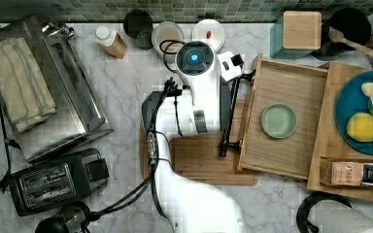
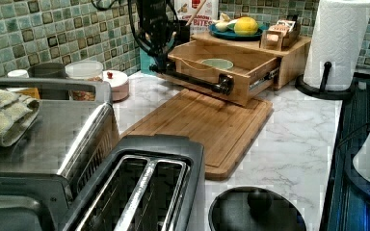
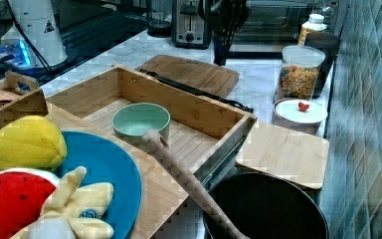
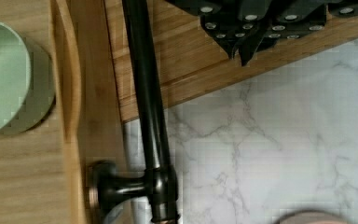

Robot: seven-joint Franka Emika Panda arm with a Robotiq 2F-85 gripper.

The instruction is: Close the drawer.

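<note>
The drawer (image 1: pixel 284 121) stands pulled well out of its wooden housing (image 1: pixel 328 145), its front overhanging the cutting board (image 1: pixel 204 160); a green bowl (image 1: pixel 279 121) sits inside it, near the middle of its floor. The black bar handle (image 1: pixel 230 114) runs along the drawer's front, and the gripper (image 4: pixel 247 39) hangs just beside that handle, on the side away from the drawer, over the cutting board's edge. Whether the jaws are parted or pressed together I cannot tell; they grasp nothing that I can make out. The step in hand looks like the approach before the push; the next move, as I judge it, calls for bringing the gripper against the handle or the drawer's front and pressing squarely toward the housing, so the drawer runs straight on its slides rather than skewing. The left view shows the metal slide (image 2: pixel 265 79) between the drawer and the housing; the top view hides it under the drawer's wall; the wrist view shows the handle's end post (image 4: pixel 121 186) meeting the drawer's front.
</note>
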